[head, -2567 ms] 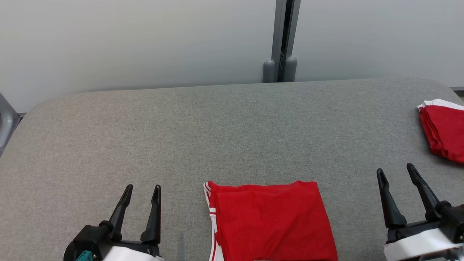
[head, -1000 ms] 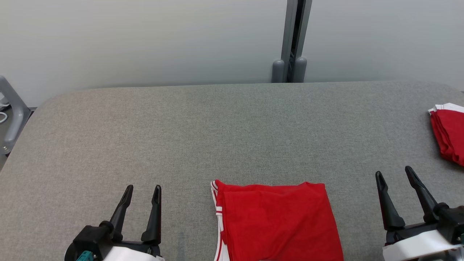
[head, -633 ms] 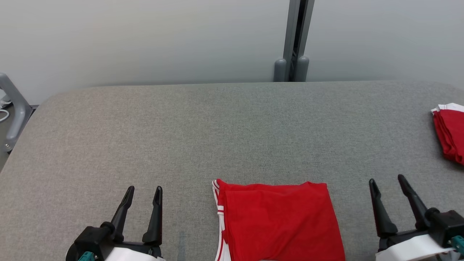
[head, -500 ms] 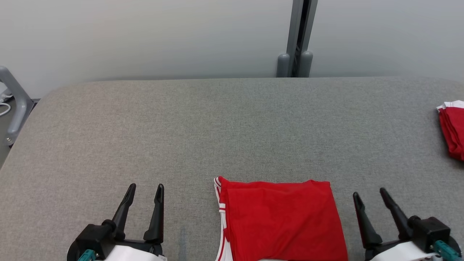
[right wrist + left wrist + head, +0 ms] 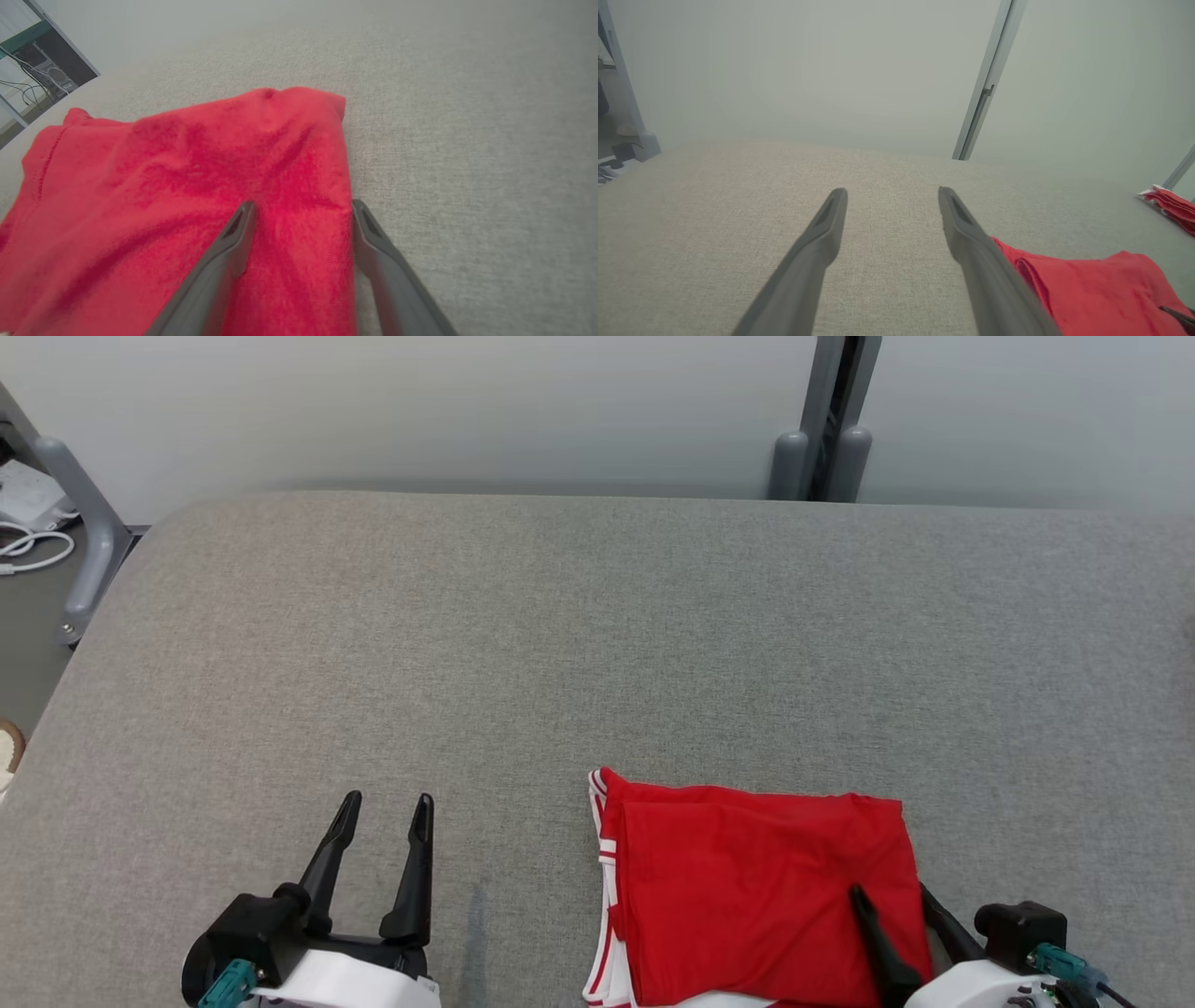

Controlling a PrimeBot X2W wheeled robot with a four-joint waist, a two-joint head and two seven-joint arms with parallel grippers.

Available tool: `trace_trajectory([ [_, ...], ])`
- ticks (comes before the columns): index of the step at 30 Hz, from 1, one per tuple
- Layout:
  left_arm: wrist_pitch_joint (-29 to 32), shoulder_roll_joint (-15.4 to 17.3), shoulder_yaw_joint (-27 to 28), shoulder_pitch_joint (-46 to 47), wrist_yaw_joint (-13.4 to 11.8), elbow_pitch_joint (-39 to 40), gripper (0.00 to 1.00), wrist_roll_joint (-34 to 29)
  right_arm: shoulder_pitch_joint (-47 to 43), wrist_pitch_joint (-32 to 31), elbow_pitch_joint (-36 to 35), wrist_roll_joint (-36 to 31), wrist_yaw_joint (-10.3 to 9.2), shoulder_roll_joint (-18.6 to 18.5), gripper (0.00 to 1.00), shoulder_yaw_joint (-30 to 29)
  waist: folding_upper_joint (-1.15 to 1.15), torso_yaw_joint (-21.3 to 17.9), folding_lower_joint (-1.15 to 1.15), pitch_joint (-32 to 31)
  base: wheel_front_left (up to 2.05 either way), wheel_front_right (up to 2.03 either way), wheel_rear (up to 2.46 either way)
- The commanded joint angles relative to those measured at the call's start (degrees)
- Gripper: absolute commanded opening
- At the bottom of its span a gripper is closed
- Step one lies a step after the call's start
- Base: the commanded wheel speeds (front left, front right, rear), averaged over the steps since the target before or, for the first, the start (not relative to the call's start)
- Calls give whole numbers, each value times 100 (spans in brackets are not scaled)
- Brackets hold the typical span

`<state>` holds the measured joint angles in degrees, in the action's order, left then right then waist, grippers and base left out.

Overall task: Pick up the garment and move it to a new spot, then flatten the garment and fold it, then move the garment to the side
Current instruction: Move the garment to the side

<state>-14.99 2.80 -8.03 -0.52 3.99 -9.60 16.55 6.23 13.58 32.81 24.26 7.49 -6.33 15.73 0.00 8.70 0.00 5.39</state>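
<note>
The garment [image 5: 756, 877], red with white trim and folded into a rectangle, lies flat at the near edge of the grey padded table [image 5: 560, 616]. My right gripper [image 5: 887, 896] hovers open over its right edge. In the right wrist view the garment [image 5: 187, 186] has its right border running between the spread fingers of the right gripper [image 5: 302, 206], with nothing clamped. My left gripper [image 5: 385, 803] stands open over bare table, well to the left of the cloth. In the left wrist view the left gripper [image 5: 892, 192] has the garment [image 5: 1092, 289] at its lower right.
A second folded red cloth [image 5: 1169, 207] rests far off at the table's right end. A grey post [image 5: 822, 439] rises behind the back edge. A grey frame leg [image 5: 84, 532] and white cables [image 5: 28, 546] stand off the left end.
The head camera has swung, shifting the whole scene. My right gripper has moved left from the bare table onto the garment's right edge. The left gripper has held its place.
</note>
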Motion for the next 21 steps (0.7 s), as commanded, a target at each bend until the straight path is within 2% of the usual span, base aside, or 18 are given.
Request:
trace_trajectory([
  [1,-20,23,15,129,16,2,100,-27,100,41,123,39,-1,-43,100,27,0,54,0,35,0,0,0],
  [6,-19,24,3,118,19,-23,100,-38,294,70,664,183,-3,-22,100,27,0,141,0,58,0,0,0],
  [14,-19,24,37,102,14,-45,100,-31,398,99,1000,324,-4,49,100,122,0,132,0,25,0,0,0],
  [15,-20,24,40,109,14,-43,100,-28,402,95,1032,342,-3,59,86,198,0,125,0,24,0,0,0],
  [16,-19,23,36,117,15,-44,100,-28,410,98,1033,330,-1,44,29,300,0,118,0,23,0,0,0],
  [17,-19,24,34,123,14,-45,100,-26,422,106,1015,299,-1,34,0,373,0,111,0,19,0,0,0],
  [21,-19,24,26,125,2,-36,100,-8,529,137,941,175,-2,-63,0,490,0,73,0,6,0,0,0],
])
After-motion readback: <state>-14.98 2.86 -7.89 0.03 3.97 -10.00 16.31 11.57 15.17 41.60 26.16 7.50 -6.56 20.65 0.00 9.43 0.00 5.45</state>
